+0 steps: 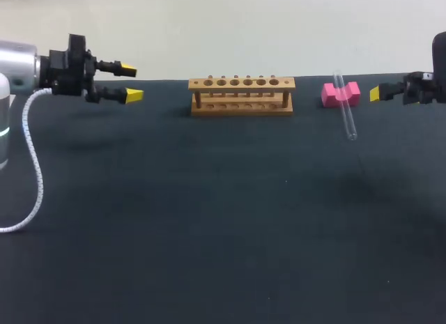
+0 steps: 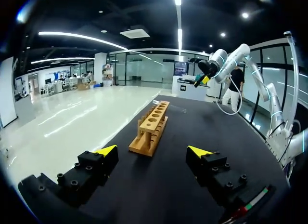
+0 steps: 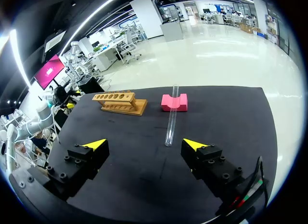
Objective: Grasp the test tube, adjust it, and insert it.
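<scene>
A clear glass test tube leans on a pink notched block, its lower end on the black table; from the right wrist the test tube and pink block lie ahead of my open right gripper. A wooden rack with several holes stands at the back middle, and ahead of my open left gripper the rack shows too. The left gripper hangs at the far left, the right gripper just right of the block. Both hold nothing.
The black table stretches wide in front of the rack. A white cable hangs from my left arm down to the table's left side.
</scene>
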Controlling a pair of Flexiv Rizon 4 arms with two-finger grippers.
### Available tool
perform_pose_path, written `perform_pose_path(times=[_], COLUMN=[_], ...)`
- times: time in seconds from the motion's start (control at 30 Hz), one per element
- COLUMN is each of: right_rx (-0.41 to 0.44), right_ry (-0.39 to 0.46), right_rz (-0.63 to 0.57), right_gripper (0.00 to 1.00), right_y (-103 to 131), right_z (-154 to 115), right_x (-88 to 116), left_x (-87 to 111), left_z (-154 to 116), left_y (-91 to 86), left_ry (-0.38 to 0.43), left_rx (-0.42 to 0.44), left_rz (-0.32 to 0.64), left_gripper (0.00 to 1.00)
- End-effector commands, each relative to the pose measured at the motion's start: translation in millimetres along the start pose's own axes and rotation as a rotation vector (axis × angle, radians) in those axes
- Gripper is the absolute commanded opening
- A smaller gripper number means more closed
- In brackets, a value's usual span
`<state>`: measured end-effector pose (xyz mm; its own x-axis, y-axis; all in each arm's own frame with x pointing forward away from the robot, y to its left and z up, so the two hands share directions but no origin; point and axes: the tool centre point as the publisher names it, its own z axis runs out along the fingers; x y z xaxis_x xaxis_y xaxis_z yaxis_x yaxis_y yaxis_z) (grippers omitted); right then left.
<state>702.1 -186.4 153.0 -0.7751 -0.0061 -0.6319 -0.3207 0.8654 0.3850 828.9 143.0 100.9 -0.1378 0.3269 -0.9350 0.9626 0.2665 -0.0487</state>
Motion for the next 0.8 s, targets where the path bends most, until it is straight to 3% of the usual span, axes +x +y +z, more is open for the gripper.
perform_pose_path(times=[0.03, 0.8], right_rx=[0.001, 0.001], right_ry=[0.0, 0.0], right_rz=[-0.001, -0.001], right_gripper=[1.0, 1.0], right_y=[0, 0], right_z=[0, 0], right_x=[0, 0], left_x=[4.0, 8.7], left_z=[14, 28], left_y=[12.1, 18.1], left_ry=[-0.006, -0.024], left_rx=[0.091, 0.084], left_rz=[0.006, 0.011], left_gripper=[1.0, 1.0])
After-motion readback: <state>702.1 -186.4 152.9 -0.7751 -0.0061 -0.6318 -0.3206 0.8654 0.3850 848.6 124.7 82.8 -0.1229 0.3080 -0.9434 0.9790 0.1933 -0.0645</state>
